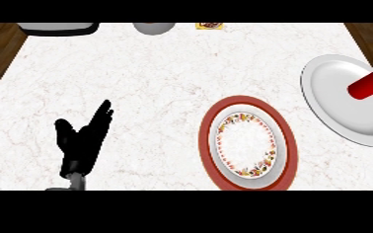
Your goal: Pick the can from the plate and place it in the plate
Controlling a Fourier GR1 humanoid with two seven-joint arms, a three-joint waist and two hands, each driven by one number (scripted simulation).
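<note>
We see the red can [362,86] lying on the white plate [328,96] at right edge, partly cut off. Likely light, rigid, smooth, prone to roll; we'd grasp it across its round body. Red-rimmed plate [285,143] sits lower centre, empty. Left hand [84,140] lower left, fingers straight, resting, holding nothing. Right hand not visible. Nothing blocks between the plates.

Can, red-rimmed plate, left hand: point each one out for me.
can [362,87], head view, on its red side at the picture's right edge
red-rimmed plate [248,103], head view, on its red rim, far side
left hand [82,140], head view, on the palm
</note>
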